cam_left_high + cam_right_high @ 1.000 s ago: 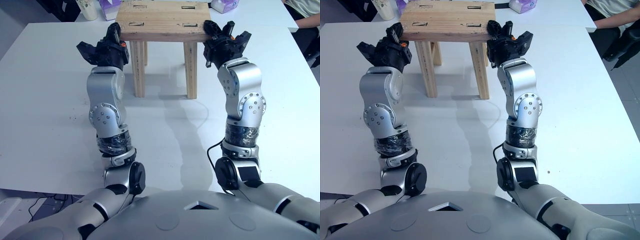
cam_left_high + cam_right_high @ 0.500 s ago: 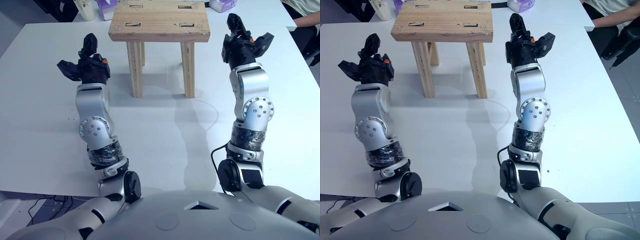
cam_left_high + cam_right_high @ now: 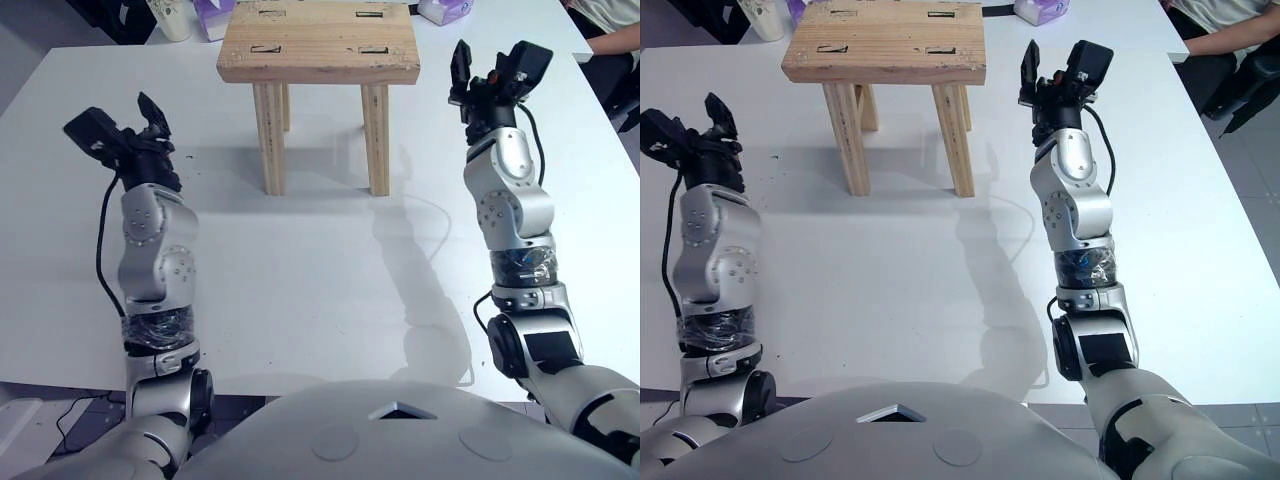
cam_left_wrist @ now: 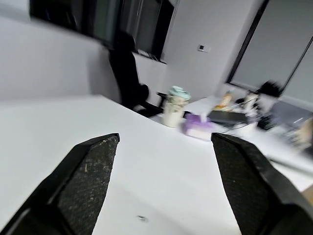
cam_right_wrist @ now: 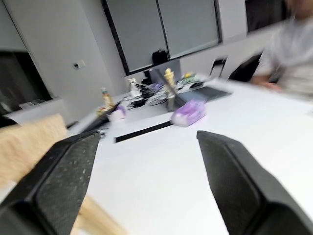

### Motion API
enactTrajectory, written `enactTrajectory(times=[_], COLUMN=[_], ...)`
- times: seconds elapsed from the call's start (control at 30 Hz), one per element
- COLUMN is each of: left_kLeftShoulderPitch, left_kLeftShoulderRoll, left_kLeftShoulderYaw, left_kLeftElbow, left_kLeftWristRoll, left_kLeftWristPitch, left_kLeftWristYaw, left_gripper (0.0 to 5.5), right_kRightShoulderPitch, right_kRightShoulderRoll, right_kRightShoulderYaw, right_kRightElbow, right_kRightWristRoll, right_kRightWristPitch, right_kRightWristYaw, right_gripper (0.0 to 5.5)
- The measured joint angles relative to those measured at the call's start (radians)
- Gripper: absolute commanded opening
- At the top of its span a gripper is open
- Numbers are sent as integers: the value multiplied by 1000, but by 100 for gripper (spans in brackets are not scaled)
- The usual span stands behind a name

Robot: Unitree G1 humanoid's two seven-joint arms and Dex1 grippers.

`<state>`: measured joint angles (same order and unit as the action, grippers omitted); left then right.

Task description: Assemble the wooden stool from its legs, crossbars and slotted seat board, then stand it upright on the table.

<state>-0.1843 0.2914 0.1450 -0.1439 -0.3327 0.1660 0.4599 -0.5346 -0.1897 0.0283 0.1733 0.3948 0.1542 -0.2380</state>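
The wooden stool (image 3: pixel 320 62) is standing upright on its legs (image 3: pixel 272 140) at the far middle of the white table (image 3: pixel 320 280). Its seat board (image 3: pixel 316 30) is lying flat on top, with four narrow slots (image 3: pixel 264 48) showing near its corners. Nothing is touching it.

The right gripper (image 5: pixel 149 138) is hovering above the table just off the seat's right end, apart from the wood, with its two fingers (image 5: pixel 58 181) spread wide and nothing between them. A blurred tan edge at the side of the right wrist view is probably that seat board.

The left gripper (image 4: pixel 165 142) is hanging over the table well out to the stool's left, nearer the robot than the seat. Its jaws are gaping too and holding nothing.

Along the far edge of the table, a white lidded cup (image 4: pixel 175 105) is standing upright, its lid hiding whatever is inside. A purple tissue packet (image 4: pixel 200 128) is lying just beside it. A second packet (image 3: pixel 445 10) is sitting beyond the stool's right corner.
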Motion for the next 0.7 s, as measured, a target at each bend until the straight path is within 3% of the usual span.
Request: enactTrajectory(times=[0.13,0.4,0.7], left_kLeftShoulderPitch=[-42,-71,-70], left_kLeftShoulderRoll=[-28,-49,-48], left_kLeftShoulderYaw=[-39,19,93], left_kLeftElbow=[46,47,-101], left_kLeftWristRoll=[136,212,228], left_kLeftWristPitch=[-28,-28,79], left_kLeftWristYaw=[-19,-58,-103], left_gripper=[349,349,349], right_kRightShoulderPitch=[-28,-33,5], right_kRightShoulderRoll=[36,97,113], right_kRightShoulderYaw=[2,-8,-2], right_kRightElbow=[62,81,-103], right_kRightWristRoll=[-103,-218,-331], right_kRightWristPitch=[-61,-113,-76], right_kRightWristYaw=[9,20,5], right_gripper=[365,347,334])
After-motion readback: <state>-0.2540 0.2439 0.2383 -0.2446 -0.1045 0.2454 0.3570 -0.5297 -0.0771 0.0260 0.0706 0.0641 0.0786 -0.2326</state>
